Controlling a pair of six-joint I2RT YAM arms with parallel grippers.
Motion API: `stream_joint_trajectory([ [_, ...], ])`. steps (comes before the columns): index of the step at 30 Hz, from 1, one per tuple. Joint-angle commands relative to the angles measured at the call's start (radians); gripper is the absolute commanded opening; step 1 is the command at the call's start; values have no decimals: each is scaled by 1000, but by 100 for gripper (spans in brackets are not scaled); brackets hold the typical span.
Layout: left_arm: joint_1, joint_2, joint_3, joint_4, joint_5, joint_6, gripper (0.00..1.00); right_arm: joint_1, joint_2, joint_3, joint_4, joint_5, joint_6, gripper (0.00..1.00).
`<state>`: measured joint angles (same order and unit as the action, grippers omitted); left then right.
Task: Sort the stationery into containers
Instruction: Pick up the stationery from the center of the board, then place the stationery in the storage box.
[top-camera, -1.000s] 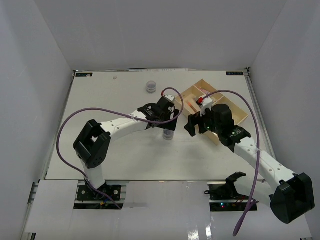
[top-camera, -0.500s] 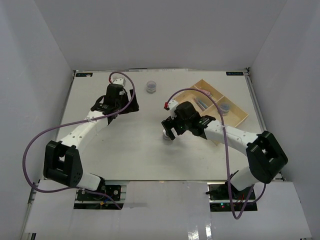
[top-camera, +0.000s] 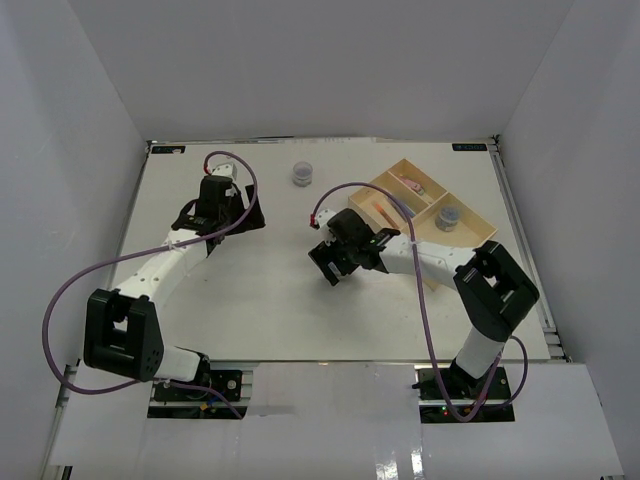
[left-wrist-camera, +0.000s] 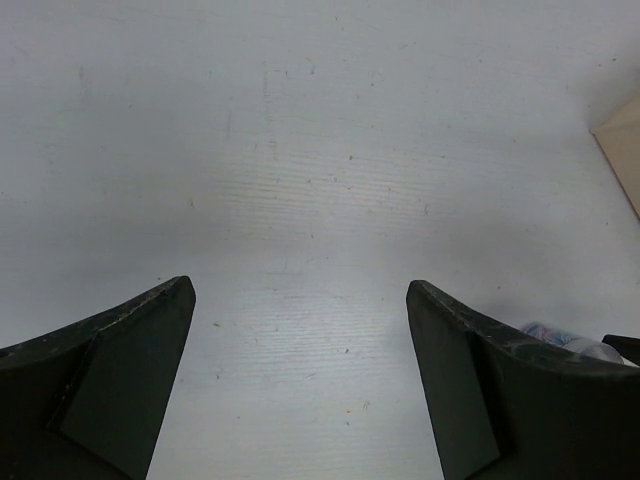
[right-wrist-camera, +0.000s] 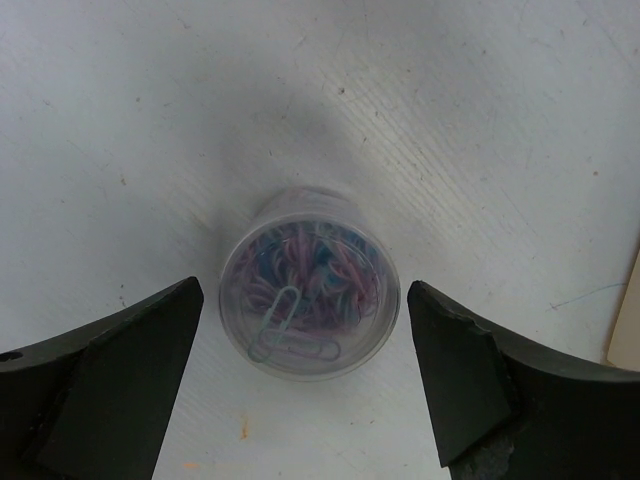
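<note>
**A:** Where does the right pincer (top-camera: 330, 266) stand?

**B:** It is low over the white desk (top-camera: 260, 300), spread wide and holding nothing. The small round clear plastic tub of coloured paper clips (right-wrist-camera: 310, 298) stands upright between its two fingers, with a thin gap on each side. It is on the desk near the shallow beige three-compartment tray (top-camera: 475, 215), not in it.

**A:** So what could spoil the grasp?

**B:** I think the shape could. The wall is round and looks slick, so if the fingers close off its middle, it may squirt forward or spin away. If they close too high, only the rim is caught, and the tub may tip as it lifts. I cannot tell how firmly the top is shut. If it is loose, the clips would scatter.

**A:** And the carry?

**B:** If the tub is carried low, it could knock the tray wall. One compartment already holds a similar grey round tub (top-camera: 449, 214). Setting this one down on top of that would probably topple both.

**A:** And the left pincer (left-wrist-camera: 298, 288)?

**B:** It is wide apart too and empty, over the desk well to the left, so I see no risk of the arms clashing. Another clear round tub (top-camera: 302, 175) waits at the far side.
</note>
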<state>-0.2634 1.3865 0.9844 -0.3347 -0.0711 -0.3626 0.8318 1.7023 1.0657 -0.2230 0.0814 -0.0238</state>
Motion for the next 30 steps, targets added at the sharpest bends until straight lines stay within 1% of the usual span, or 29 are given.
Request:
stream_joint_trajectory([
  [1,7,-50,0,20,1,11,98,6,11,40,-22,38,13,89],
  [2,9,-52,0,19,1,13,98,6,13,43,-26,41,15,85],
  [4,10,-56,-1,20,1,13,98,6,13,39,-32,52,16,81],
  [5,9,-58,-3,23,2,11,98,6,13,36,-30,55,16,75],
  [10,10,-58,-3,23,11,11,98,6,2,34,-27,67,16,58],
  [11,10,-60,-3,23,11,13,98,6,-1,34,-27,72,16,52],
  [13,13,-63,-4,23,10,13,98,6,-19,37,-30,86,42,46],
  [17,12,-64,-6,23,13,13,98,-3,-107,39,-35,139,59,43],
  [19,15,-64,-6,25,17,11,98,-37,-186,34,-36,185,76,43],
  [20,15,-66,-6,25,19,11,98,-78,-211,30,-38,216,81,42],
  [21,15,-66,-4,25,21,11,98,-103,-258,25,-39,228,88,42],
  [23,16,-69,-6,25,25,10,98,-166,-300,5,-50,245,110,41],
  [24,16,-72,-6,25,25,10,98,-240,-332,-4,-53,245,122,41],
  [26,18,-76,-7,26,25,10,98,-314,-357,-24,-55,230,145,40],
  [27,18,-78,-7,26,25,11,98,-377,-375,-48,-52,231,148,40],
  [29,20,-78,-9,28,28,10,98,-455,-379,-65,-52,230,151,40],
  [30,20,-78,-7,28,30,10,98,-476,-375,-82,-52,231,153,40],
])
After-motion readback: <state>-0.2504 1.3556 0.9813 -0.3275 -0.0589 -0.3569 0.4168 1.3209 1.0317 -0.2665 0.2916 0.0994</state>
